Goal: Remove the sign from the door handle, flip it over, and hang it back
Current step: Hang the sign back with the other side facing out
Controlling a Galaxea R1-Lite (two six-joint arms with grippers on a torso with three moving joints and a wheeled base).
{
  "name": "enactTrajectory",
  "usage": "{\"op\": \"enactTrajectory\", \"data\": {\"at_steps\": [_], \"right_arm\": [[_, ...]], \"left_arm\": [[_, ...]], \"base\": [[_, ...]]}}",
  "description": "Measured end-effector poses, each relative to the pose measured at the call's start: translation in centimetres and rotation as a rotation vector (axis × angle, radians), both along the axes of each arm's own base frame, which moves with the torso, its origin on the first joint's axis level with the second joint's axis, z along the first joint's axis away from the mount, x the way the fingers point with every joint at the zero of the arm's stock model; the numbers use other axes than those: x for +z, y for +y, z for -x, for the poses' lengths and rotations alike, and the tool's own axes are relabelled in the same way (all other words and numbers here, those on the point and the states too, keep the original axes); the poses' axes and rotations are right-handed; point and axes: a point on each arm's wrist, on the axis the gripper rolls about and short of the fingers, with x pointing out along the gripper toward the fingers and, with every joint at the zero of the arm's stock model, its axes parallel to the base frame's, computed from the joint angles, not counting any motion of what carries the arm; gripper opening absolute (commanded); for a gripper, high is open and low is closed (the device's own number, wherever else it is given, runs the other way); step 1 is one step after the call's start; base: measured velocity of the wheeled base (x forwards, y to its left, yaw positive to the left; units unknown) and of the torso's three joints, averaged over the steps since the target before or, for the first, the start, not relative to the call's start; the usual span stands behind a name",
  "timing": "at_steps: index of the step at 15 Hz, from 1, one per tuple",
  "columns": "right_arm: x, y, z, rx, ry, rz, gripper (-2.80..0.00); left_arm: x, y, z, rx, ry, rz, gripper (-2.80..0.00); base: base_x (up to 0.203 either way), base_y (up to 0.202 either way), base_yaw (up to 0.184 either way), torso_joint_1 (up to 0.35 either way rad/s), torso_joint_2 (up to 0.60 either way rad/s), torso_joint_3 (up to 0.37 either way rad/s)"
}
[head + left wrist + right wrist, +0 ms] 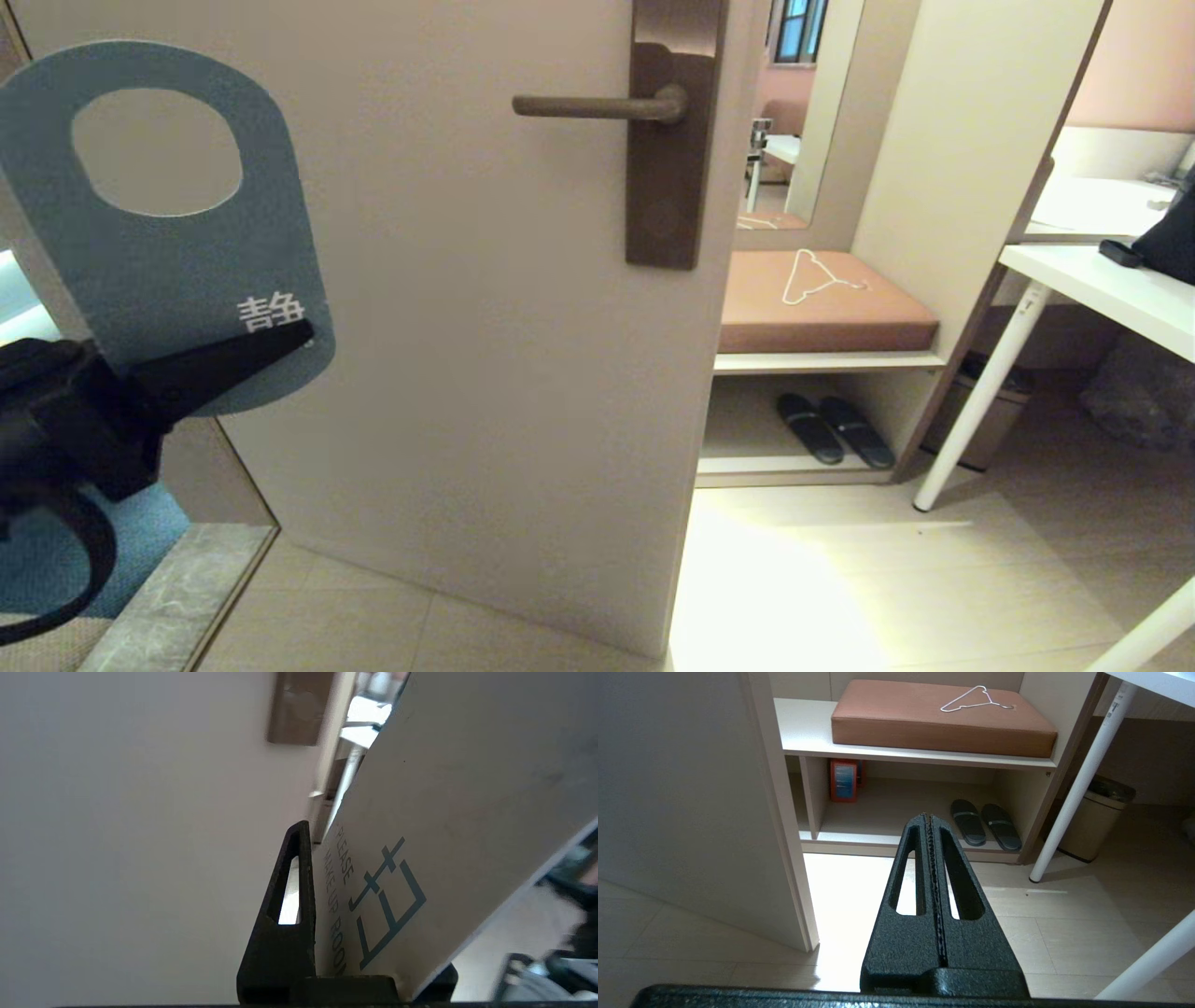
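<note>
The sign (187, 261) is off the door handle (597, 105) and is held upright at the far left of the head view, well left of and slightly below the lever. Its slate-blue face with the large hole looks toward my head. My left gripper (294, 334) is shut on the sign's lower end. In the left wrist view the white face (444, 788) reads "Please make up room", and one black finger (285, 914) presses against it. The bronze backplate (672, 140) sits at the door's edge. My right gripper (928, 816) is shut and empty, held level well above the floor, pointing toward the shelf unit.
Right of the open door (513, 373) is a shelf unit with a brown cushion (822, 308), a white hanger (817, 275) on it and dark slippers (836, 429) below. A white table (1102, 280) and a bin (990, 411) stand at the right.
</note>
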Motion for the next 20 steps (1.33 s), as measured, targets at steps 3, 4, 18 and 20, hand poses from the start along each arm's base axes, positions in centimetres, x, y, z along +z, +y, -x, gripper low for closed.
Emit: {"op": "enactTrajectory", "data": {"at_steps": [3,4,18,20], "right_arm": [[0.0,0.0,0.0,0.0,0.0,0.0,-2.8],[0.0,0.0,0.0,0.0,0.0,0.0,-2.8],[0.0,0.0,0.0,0.0,-0.001,0.0,-2.8],[0.0,0.0,0.0,0.0,-0.001,0.0,-2.8]], "left_arm": [[0.8,-0.5,-2.6,0.051,-0.002,-0.001,-2.8],[1.1,-0.7,-3.5,0.064,-0.005,0.001,-2.8],[2.8,-7.0,-12.6,0.135,-0.044,-0.021,-2.8],[2.4,-7.2,-13.5,0.142,-0.033,-0.026,-2.8]], "base": [[0.0,0.0,0.0,0.0,0.0,0.0],[0.0,0.0,0.0,0.0,0.0,0.0],[0.0,0.0,0.0,0.0,0.0,0.0],[0.0,0.0,0.0,0.0,0.0,0.0]]}}
